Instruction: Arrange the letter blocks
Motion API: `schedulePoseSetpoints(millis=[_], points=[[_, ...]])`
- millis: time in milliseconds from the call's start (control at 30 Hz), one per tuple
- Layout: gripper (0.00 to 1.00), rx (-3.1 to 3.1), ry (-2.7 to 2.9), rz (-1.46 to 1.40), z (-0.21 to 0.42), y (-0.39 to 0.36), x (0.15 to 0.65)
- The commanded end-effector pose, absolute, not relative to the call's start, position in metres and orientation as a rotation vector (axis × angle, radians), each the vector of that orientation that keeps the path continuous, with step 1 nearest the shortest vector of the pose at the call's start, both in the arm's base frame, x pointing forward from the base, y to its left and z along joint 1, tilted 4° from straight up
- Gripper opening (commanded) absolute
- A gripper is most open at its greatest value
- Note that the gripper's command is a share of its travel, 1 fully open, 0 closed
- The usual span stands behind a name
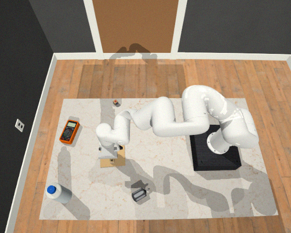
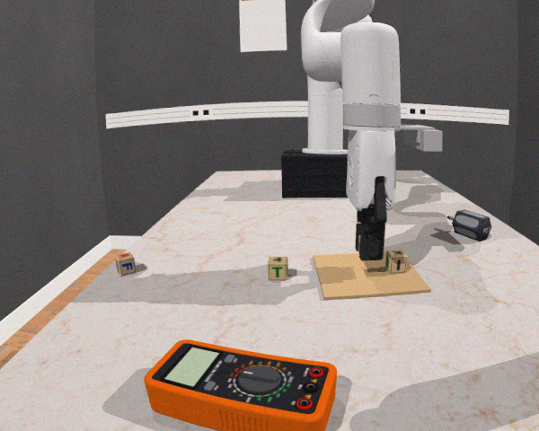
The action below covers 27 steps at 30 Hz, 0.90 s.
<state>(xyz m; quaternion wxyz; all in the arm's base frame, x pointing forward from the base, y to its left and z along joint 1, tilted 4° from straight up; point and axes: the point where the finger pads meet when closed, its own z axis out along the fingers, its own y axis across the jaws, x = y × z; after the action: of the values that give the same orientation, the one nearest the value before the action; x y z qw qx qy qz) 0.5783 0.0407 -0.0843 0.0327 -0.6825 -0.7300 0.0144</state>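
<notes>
The tan mat [image 2: 369,276] lies mid-table. A wooden block showing "I" [image 2: 396,260] stands on the mat's far right part; it also shows in the overhead view [image 1: 112,160]. My gripper [image 2: 371,254] points straight down at the mat, just left of the "I" block. Its dark fingers mostly hide the space between them, so I cannot tell whether it holds a block. A block showing "T" [image 2: 278,268] stands on the table just left of the mat. A block showing "F" [image 2: 125,263] stands far left near the table edge; it also shows in the overhead view [image 1: 115,102].
An orange multimeter [image 2: 242,382] lies at the front. A small dark motor-like part [image 2: 472,224] lies right of the mat. A white bottle with a blue cap [image 1: 57,192] stands at a table corner. The black robot base [image 1: 214,150] stands behind the mat.
</notes>
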Motion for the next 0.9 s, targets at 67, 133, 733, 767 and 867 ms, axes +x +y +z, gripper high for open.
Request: schedulePoseSetpoints(millis=[67, 133, 733, 767, 867], points=[[0.23, -2.104, -2.251, 0.036, -0.0983, 0.0414, 0.5818], [0.23, -2.104, -2.251, 0.036, -0.0997, 0.0414, 0.5817], [0.23, -2.104, -2.251, 0.036, -0.1001, 0.0414, 0.5817], [0.23, -2.104, -2.251, 0.036, -0.1001, 0.0414, 0.5817], [0.23, -2.104, -2.251, 0.036, -0.1001, 0.0414, 0.5817]])
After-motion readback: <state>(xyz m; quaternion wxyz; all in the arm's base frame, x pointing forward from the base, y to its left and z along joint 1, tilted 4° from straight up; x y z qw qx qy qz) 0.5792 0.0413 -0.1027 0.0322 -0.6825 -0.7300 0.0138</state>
